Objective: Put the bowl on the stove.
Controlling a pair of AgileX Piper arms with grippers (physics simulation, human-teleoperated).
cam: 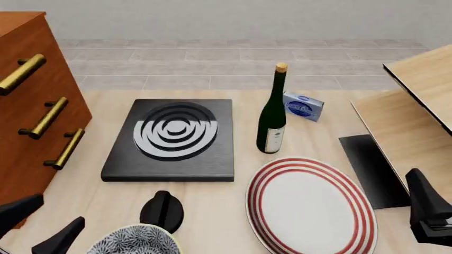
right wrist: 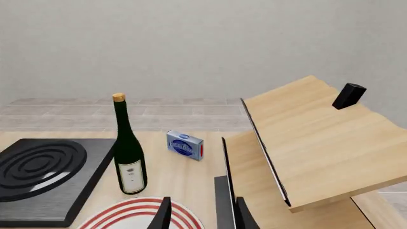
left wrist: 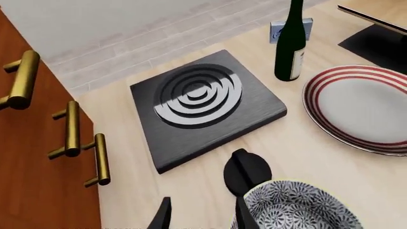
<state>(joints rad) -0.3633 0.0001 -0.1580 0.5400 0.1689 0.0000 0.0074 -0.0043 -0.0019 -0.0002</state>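
The bowl (cam: 134, 242), black-and-white floral with a pale rim, sits on the table at the near edge, in front of the stove (cam: 173, 138) and apart from it. The stove is a black square slab with silver rings (left wrist: 198, 95). My left gripper (left wrist: 203, 217) is open; one of its fingers (left wrist: 245, 217) stands right at the rim of the bowl (left wrist: 299, 207), and the bowl lies outside the jaws. In the front view the left gripper (cam: 56, 221) is just left of the bowl. My right gripper (right wrist: 203, 217) is open and holds nothing, low at the far right (cam: 426, 209).
A black knob (cam: 162, 210) lies between bowl and stove. A red-ringed white plate (cam: 308, 205), a green bottle (cam: 272, 124) and a blue box (cam: 302, 106) stand right of the stove. A brown cabinet with brass handles (cam: 44, 117) lines the left; a wooden shelf (cam: 416, 114) the right.
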